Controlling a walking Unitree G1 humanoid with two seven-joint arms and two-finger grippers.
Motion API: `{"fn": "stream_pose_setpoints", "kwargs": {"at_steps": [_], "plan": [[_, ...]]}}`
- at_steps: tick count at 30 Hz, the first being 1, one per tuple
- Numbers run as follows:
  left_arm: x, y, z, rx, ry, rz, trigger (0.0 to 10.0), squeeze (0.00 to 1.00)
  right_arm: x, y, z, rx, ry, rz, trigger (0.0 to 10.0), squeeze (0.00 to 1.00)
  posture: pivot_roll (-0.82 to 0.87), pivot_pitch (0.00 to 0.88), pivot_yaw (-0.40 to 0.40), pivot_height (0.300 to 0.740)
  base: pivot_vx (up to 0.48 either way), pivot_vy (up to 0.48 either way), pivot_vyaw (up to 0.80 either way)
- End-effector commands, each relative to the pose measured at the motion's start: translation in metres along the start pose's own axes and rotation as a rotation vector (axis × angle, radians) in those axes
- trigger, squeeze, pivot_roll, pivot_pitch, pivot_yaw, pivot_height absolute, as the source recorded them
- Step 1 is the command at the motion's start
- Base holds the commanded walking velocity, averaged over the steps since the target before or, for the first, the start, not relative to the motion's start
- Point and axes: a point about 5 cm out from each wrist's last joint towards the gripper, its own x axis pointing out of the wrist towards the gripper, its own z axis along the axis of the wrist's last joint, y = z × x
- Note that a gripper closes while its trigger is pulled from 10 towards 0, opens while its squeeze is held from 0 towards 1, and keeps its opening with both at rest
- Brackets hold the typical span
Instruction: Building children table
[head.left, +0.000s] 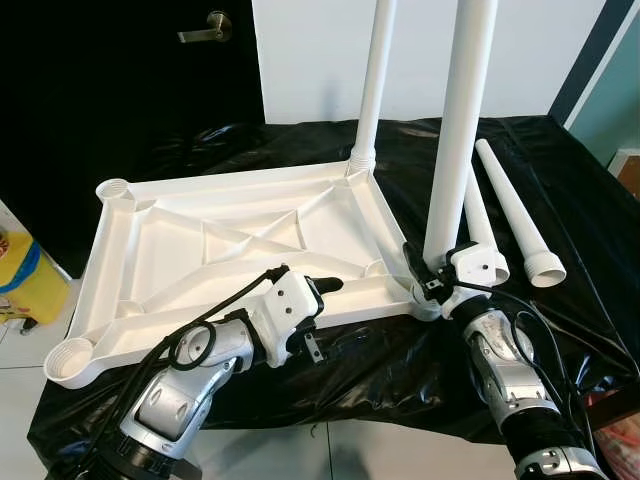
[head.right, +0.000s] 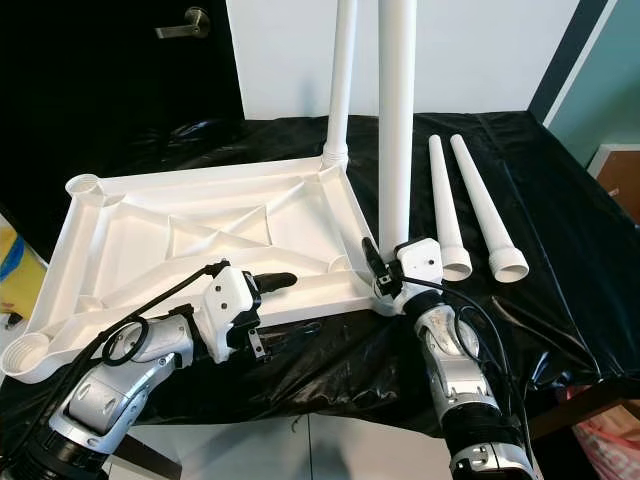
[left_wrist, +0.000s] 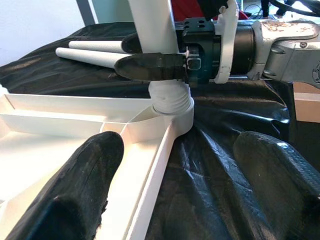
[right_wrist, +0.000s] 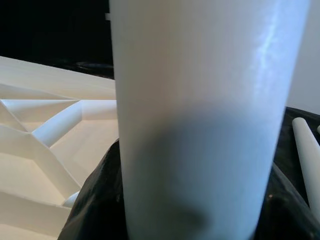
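Fingers of the right gripper (head.left: 432, 282) clamp the upright leg (head.left: 455, 150); it should stay vertical while screwed into the tabletop's (head.left: 230, 240) corner socket (left_wrist: 172, 107), with the left gripper (head.left: 318, 287) spread wide, hovering over the rim.

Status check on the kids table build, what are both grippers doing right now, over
Right gripper clamped on near-corner leg, upright in socket. Left gripper open over tabletop rim. Two loose legs on black sheet.

Count: one white tabletop (head.left: 230, 240) lying upside down, four white legs total — two standing upright in its sockets (head.left: 372, 90) (head.left: 458, 120), two loose (head.left: 483, 225) (head.left: 520, 215) on the worktop (head.left: 560, 170).
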Motion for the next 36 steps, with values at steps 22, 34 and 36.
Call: {"fn": "stream_pose_setpoints", "kwargs": {"at_steps": [22,34,36], "plan": [[0.002,0.006,0.006,-0.010,-0.015,0.011,10.0,0.00,-0.025,0.013,-0.014,0.180,0.060,-0.010,10.0,0.00,-0.03,0.038,-0.010,0.740,0.000,0.000,0.00],[0.034,0.028,0.043,-0.018,-0.192,-0.010,10.0,0.00,-0.002,0.008,0.023,0.122,-0.010,0.192,10.0,0.00,-0.04,0.032,-0.023,0.740,0.000,0.000,0.00],[0.034,0.028,0.043,-0.018,-0.192,-0.010,10.0,0.00,-0.002,0.008,0.023,0.122,-0.010,0.192,10.0,0.00,-0.04,0.032,-0.023,0.740,0.000,0.000,0.00]]}}
